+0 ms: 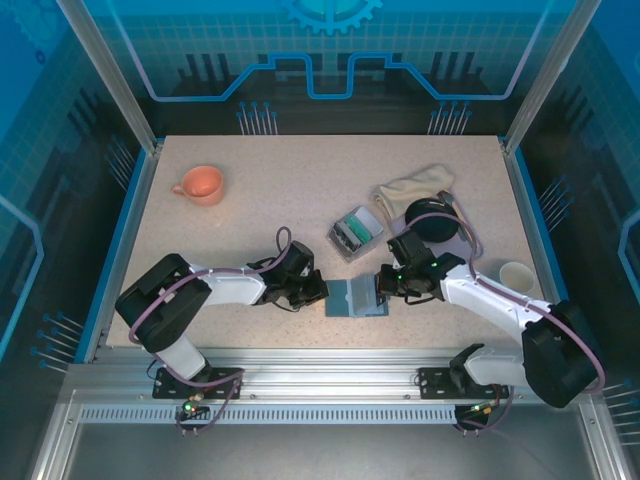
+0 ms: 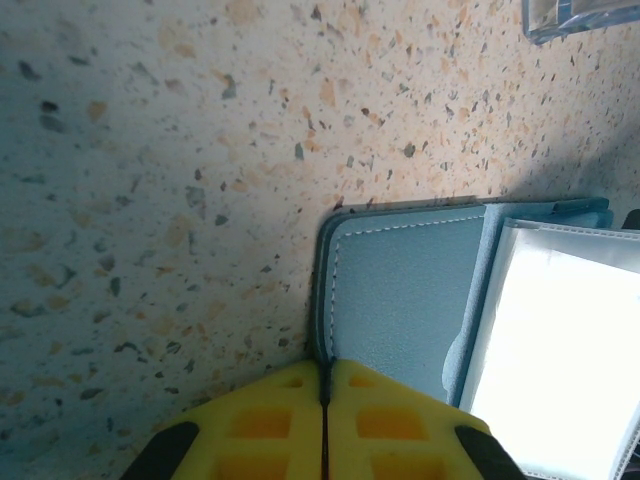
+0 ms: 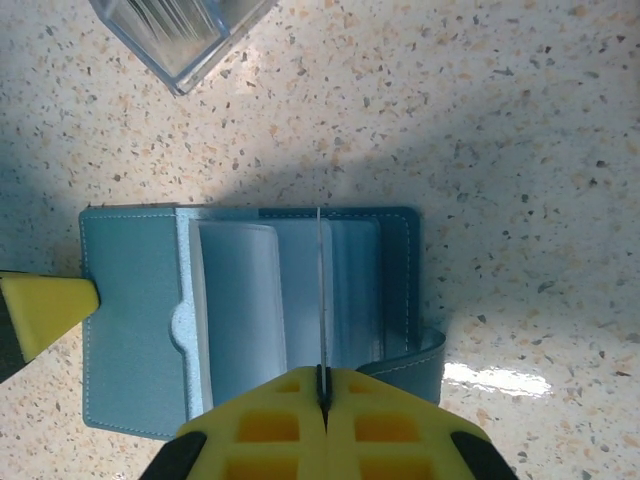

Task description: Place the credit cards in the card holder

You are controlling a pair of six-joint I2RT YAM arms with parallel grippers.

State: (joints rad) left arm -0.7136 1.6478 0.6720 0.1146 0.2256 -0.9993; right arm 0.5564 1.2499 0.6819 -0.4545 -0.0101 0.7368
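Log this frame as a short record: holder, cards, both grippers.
card holder: open on the table, sleeves exposed
credit cards: in the clear box
left gripper: shut on the card holder's cover edge
right gripper: shut on a thin sheet standing edge-on; sleeve or card unclear

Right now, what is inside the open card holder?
Clear plastic sleeves; the right fingers pinch one thin leaf upright, edge-on. Whether any sleeve is filled cannot be told.
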